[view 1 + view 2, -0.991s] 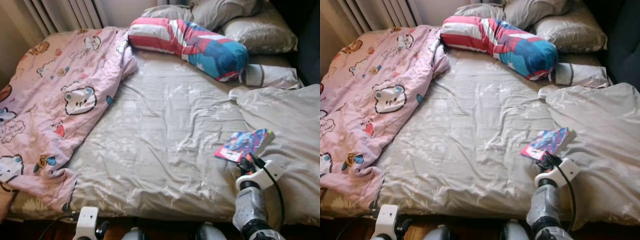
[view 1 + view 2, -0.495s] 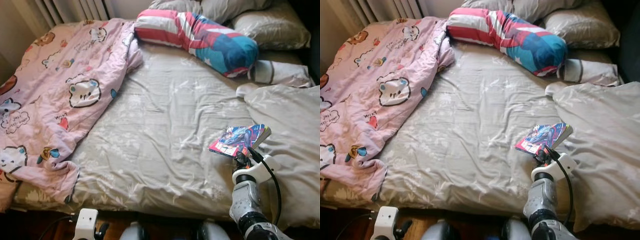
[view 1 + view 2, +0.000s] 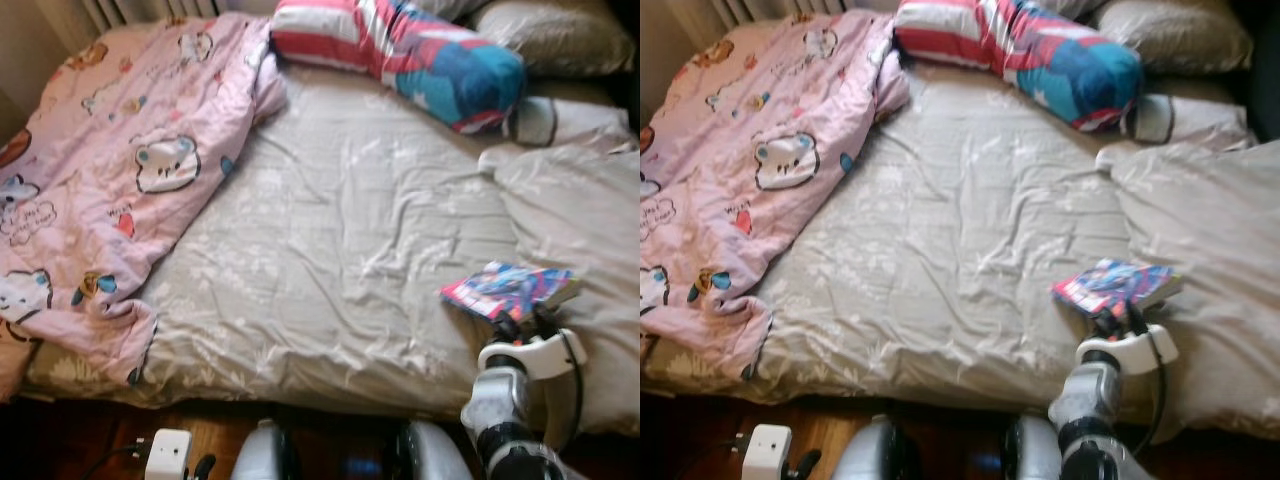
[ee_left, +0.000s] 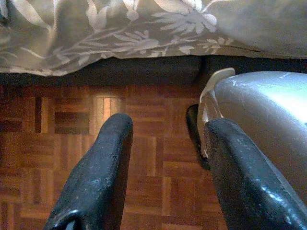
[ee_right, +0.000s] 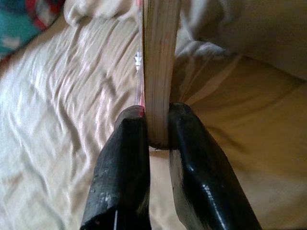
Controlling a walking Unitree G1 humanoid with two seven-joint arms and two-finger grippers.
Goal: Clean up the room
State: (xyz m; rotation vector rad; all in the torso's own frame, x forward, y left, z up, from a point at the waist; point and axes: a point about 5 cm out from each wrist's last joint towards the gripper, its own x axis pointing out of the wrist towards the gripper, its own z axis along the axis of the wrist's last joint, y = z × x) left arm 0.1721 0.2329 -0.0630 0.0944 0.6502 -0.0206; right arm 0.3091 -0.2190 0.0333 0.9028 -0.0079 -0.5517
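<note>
A colourful comic book [image 3: 508,290] is held just above the grey bedsheet [image 3: 340,240] near the bed's front right. My right gripper [image 3: 518,325] is shut on the book's near edge; in the right wrist view its two black fingers [image 5: 125,158] pinch the book's page block [image 5: 158,72] edge-on. My left gripper [image 4: 163,158] hangs low beside the bed's front edge with its fingers open over the wood floor [image 4: 62,124], holding nothing.
A pink cartoon-print blanket [image 3: 110,180] is bunched over the bed's left side. A striped red, white and blue bolster [image 3: 400,50] and grey pillows [image 3: 560,35] lie at the head. A grey duvet [image 3: 580,210] is heaped at the right.
The camera has tilted down and shifted, so the whole bed sits higher in the picture. The right gripper stays shut on the book, which now looks slightly further right and flatter.
</note>
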